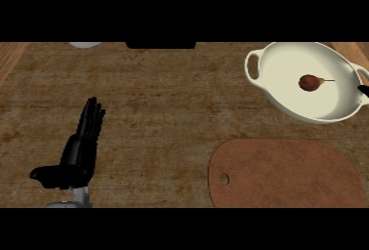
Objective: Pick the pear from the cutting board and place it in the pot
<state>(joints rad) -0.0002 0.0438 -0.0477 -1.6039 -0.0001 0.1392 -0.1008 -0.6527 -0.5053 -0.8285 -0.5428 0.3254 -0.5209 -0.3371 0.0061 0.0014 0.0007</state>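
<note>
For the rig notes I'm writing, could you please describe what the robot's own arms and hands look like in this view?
The left hand is glossy black, with long slender fingers and a thicker thumb branching off near the wrist. Below it a short stretch of grey forearm shows at the view's lower edge. No cables or markings are visible. Of the right hand only a small black tip shows at the right edge; its arm is out of view.

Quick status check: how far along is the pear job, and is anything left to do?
Looks done: the pear lies inside the white pot, and the cutting board has nothing on it. Nothing is in hand: the left hand rests open at the view's left, fingers straight. At the right edge by the pot only a small black tip shows, probably the right hand; its state is unclear. What is left, if anything, is bringing that arm back.
</note>
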